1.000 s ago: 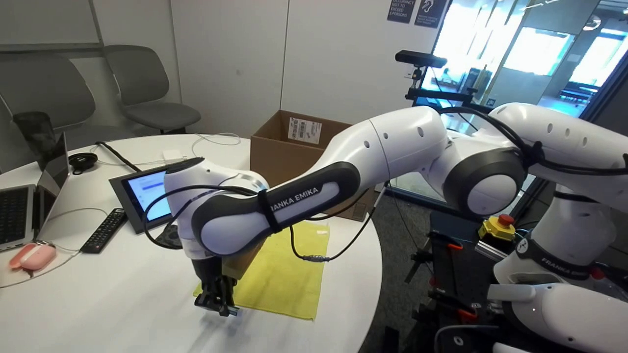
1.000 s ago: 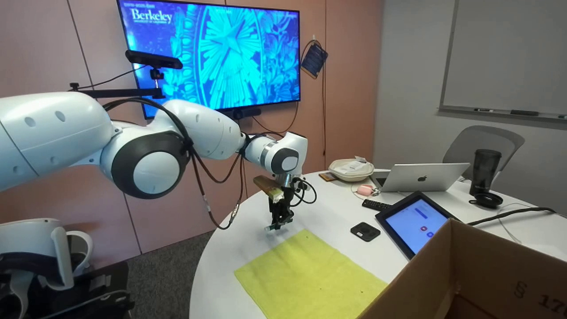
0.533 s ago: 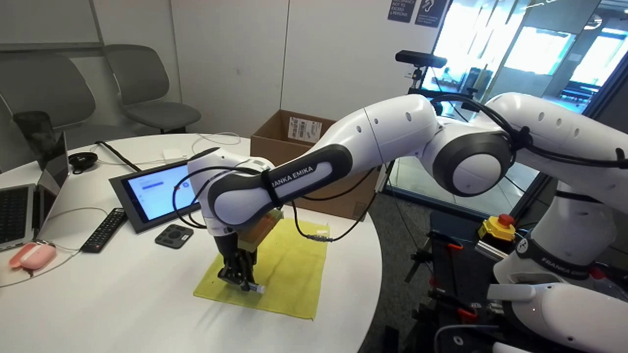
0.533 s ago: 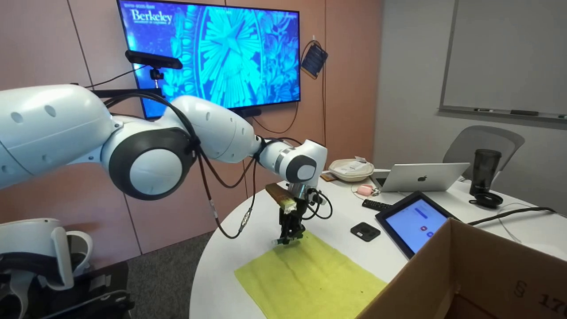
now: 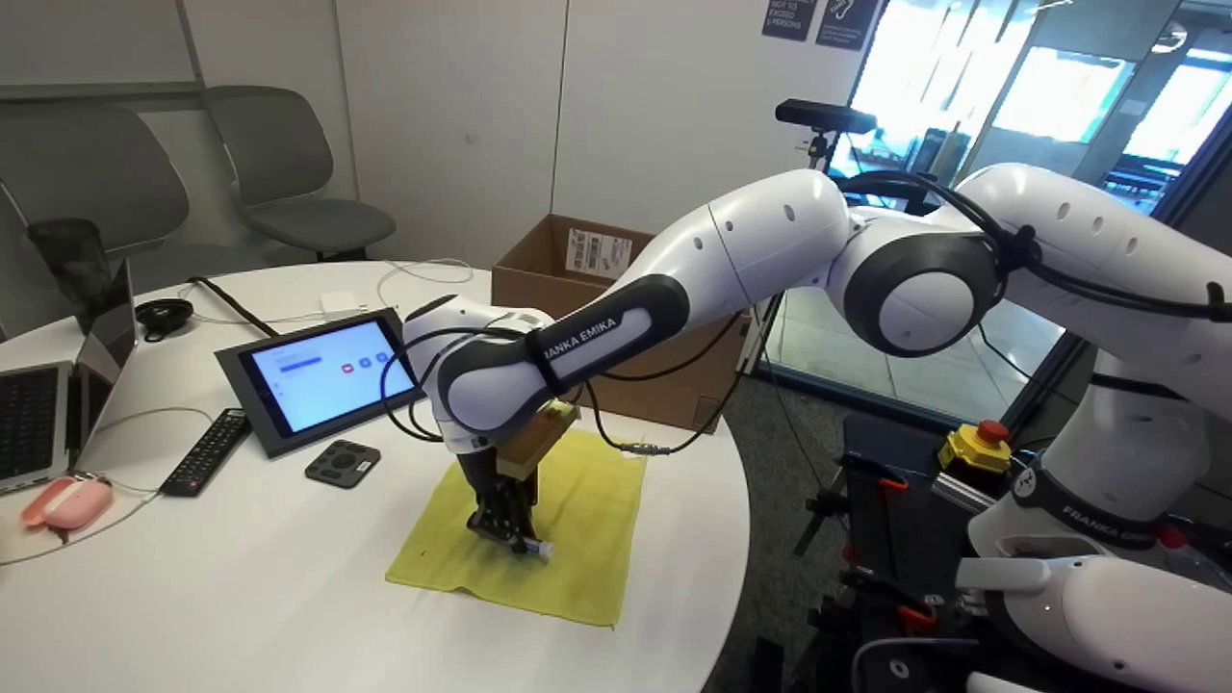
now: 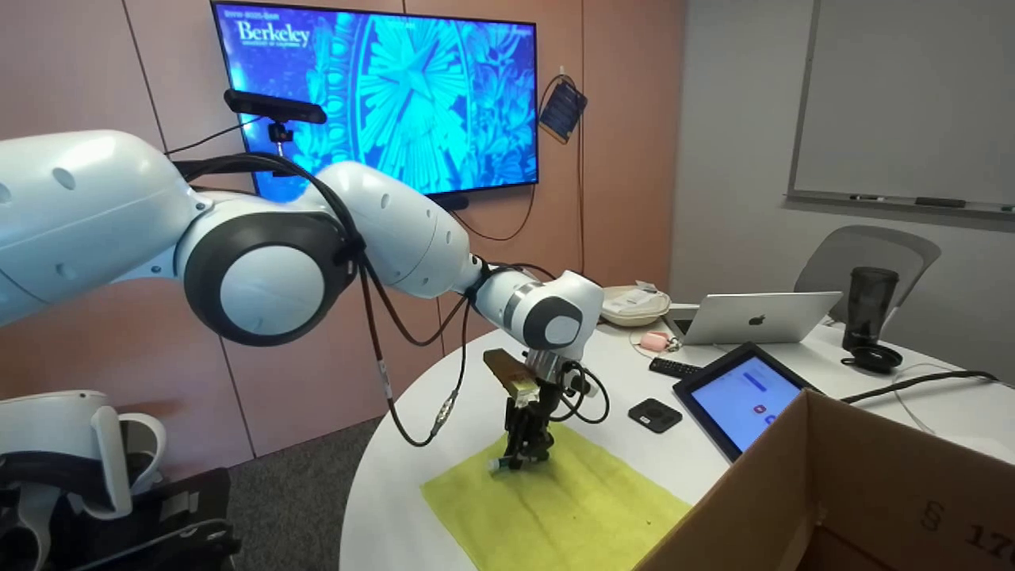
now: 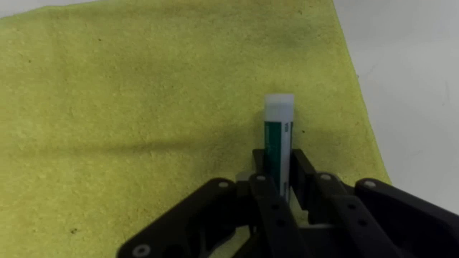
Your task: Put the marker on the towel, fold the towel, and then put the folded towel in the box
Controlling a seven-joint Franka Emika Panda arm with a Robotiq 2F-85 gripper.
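Note:
The yellow-green towel lies unfolded on the table in both exterior views (image 5: 587,520) (image 6: 571,515) and fills most of the wrist view (image 7: 143,89). My gripper (image 5: 520,545) is over the towel, pointing down; it also shows in both exterior views (image 6: 523,458) and the wrist view (image 7: 279,157). It is shut on a green and white marker (image 7: 279,132), held lengthwise between the fingertips. The marker's pale end sticks out in both exterior views (image 5: 543,550) (image 6: 496,465). Whether the marker touches the towel I cannot tell. The open cardboard box (image 5: 525,296) stands behind the towel; its inside shows partly (image 6: 729,492).
A tablet (image 5: 322,371) stands beside the towel, with a small black device (image 5: 343,463) nearer to it. A remote (image 5: 204,450), a pink case (image 5: 67,504) and a laptop (image 5: 38,419) lie farther off. The round table's edge is near the towel.
My gripper has moved with the marker from beside the towel's edge to over the towel, toward the box. The towel has a slight ripple at its near edge now.

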